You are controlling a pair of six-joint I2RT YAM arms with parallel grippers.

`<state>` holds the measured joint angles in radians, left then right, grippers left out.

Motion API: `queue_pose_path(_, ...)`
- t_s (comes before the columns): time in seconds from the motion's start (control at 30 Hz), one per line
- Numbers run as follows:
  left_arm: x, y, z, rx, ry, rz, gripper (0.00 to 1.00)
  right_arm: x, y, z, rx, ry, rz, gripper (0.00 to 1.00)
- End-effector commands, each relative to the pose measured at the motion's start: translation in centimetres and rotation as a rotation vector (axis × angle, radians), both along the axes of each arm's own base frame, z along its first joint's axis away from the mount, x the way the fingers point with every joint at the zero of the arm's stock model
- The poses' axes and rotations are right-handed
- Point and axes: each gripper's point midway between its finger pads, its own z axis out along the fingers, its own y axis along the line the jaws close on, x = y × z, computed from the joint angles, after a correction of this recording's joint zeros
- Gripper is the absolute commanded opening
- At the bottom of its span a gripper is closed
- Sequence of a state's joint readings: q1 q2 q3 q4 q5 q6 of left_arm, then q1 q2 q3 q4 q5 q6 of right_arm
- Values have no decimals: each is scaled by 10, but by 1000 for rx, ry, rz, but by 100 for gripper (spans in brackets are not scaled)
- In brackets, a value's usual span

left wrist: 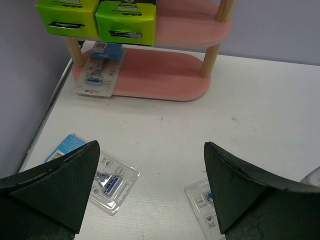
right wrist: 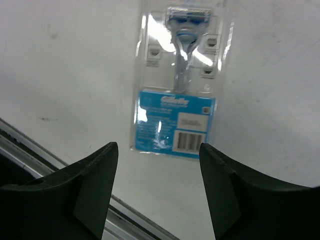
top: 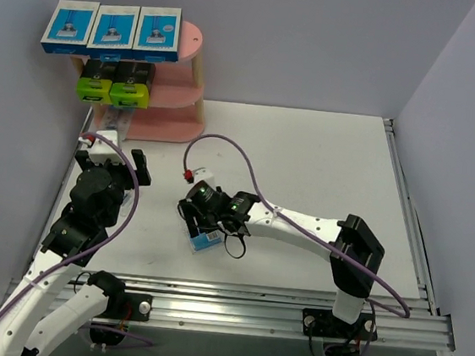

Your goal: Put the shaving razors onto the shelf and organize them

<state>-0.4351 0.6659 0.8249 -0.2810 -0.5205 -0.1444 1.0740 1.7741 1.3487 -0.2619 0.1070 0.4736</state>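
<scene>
the shaving razors are mostly sorted by kind on the shelf [top: 185, 70]. three blue-and-white boxes [top: 113, 29] stand side by side on its top tier. two black boxes with lime-green ends [top: 115, 84] are paired on the middle tier, green ends facing out from the shelf. one blister pack [left wrist: 100, 70] lies flat at the left end of the bottom tier. that reads as one kind per tier, so i judge the bottom board is where the remaining packs belong, lined up beside that one.

the rest lie on the table [top: 323, 170], well in front of the shelf. a loose pack [right wrist: 175, 85] lies flat just beyond the right gripper [right wrist: 157, 192], its blue card toward the fingers. the jaws are spread with nothing between them, so the pack is not held. the gripper points down at it, probably to straddle its narrow width.

nearer the shelf's left end, the left gripper [left wrist: 150, 187] faces the shelf, fingers wide apart and empty. a second loose pack [left wrist: 107, 182] lies below it, and a further pack [left wrist: 202, 202] lies to its right. i cannot tell whether the further pack is the one by the right gripper.
</scene>
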Motion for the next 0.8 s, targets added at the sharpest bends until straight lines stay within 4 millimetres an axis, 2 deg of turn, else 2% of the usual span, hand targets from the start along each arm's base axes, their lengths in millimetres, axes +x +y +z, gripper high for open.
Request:
queue_pose_path(0.0,-4,9,20,-28,-70,38,94,-12,6,-4,-121,-83,-16,58)
queue_pose_path(0.07,-5,14,22,-29,-80,60,94,-16,6,-6,-175,-123,-26,55)
queue_pose_path(0.13,-8,16,23,-34,-91,68,94,-27,18,-8,-195,-143,4,48)
queue_pose_path(0.17,-9,18,24,-37,-98,74,94,-30,20,-10,-204,-147,10,43)
queue_pose_path(0.2,-10,19,25,-38,-102,77,94,-32,23,-14,-214,-149,19,33)
queue_pose_path(0.27,-10,19,25,-38,-104,77,94,-40,32,-17,-206,-149,39,21)
queue_pose_path(0.3,-10,19,25,-39,-105,77,94,-44,35,-22,-206,-136,51,12)
queue_pose_path(0.4,-9,18,24,-37,-101,75,94,-51,43,-35,-196,-110,66,3)
queue_pose_path(0.77,-8,16,23,-38,-98,66,94,-62,51,-63,-194,-57,94,0)
